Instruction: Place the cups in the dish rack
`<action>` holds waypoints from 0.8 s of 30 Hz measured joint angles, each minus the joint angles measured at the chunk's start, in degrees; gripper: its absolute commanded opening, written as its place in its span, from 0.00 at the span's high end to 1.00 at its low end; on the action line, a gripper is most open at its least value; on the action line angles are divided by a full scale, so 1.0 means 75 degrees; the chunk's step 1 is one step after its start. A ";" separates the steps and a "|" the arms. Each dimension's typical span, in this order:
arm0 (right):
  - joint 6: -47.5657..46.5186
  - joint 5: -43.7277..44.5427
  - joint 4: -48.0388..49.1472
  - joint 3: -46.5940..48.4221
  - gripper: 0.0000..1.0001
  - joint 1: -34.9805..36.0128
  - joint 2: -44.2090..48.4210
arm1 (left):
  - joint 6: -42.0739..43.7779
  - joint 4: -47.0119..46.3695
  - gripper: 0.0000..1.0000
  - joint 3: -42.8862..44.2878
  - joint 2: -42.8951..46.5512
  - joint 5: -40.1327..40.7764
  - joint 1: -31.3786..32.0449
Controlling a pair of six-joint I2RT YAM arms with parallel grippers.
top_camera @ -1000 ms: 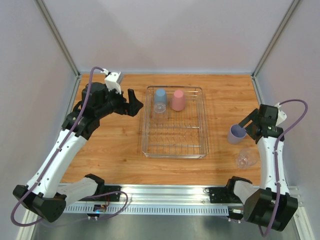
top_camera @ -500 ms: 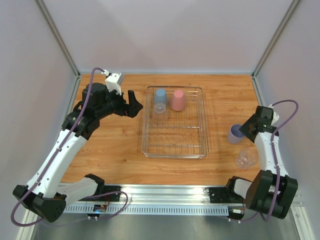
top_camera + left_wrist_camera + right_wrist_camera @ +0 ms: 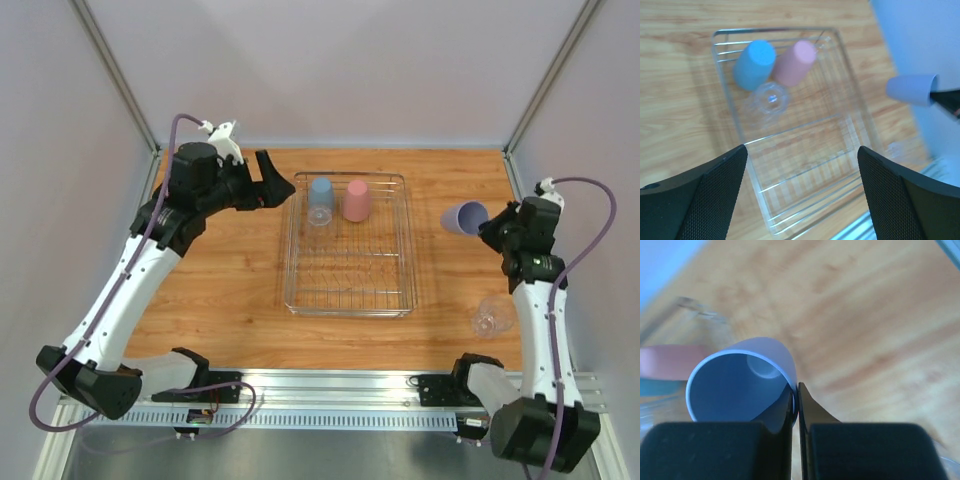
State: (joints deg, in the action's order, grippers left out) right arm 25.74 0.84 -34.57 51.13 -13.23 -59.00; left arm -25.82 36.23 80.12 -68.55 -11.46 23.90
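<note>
One clear cup (image 3: 492,317) barely shows; right fingers (image 3: 812,415) pinch the lavender cup (image 3: 463,217).

- A wooden tabletop (image 3: 230,290) with an orange-brown grain covered most of the floor of the enclosure.
- A plain pale wall panel (image 3: 330,70) closed off the far side, meeting the wood along a straight edge.
- Matching pale panels stood at the left (image 3: 50,200) and the right (image 3: 600,120).
- Two slim metal corner posts, one on the left (image 3: 115,75) and one on the right (image 3: 555,75), ran down to the table's far corners.
- A silver metal rail (image 3: 340,385) lay along the near edge of the wood.
- A slotted metal strip (image 3: 330,418) ran just beside the rail, on its near side.
</note>
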 measured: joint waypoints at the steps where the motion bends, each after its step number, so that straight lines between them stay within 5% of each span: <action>1: 0.0146 -0.0286 0.0236 0.0163 0.99 0.0137 0.0326 | -0.0425 -0.0149 0.00 0.0105 -0.0082 -0.0023 0.0000; 12: 0.0737 -0.1233 0.3739 0.1941 0.99 0.3471 0.0224 | -0.7303 -0.4097 0.00 -0.0128 -0.1614 -0.0886 0.0396; 24: 0.0644 -0.0947 0.5342 0.2090 0.99 0.5217 -0.1105 | -0.9897 -0.5292 0.00 0.0044 -0.2218 0.0038 0.1061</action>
State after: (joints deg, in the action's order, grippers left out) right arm 30.57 -6.26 5.50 66.81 25.89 -67.29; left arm -100.05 -3.46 80.44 -85.19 -11.18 31.86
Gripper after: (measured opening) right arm 0.021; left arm 0.998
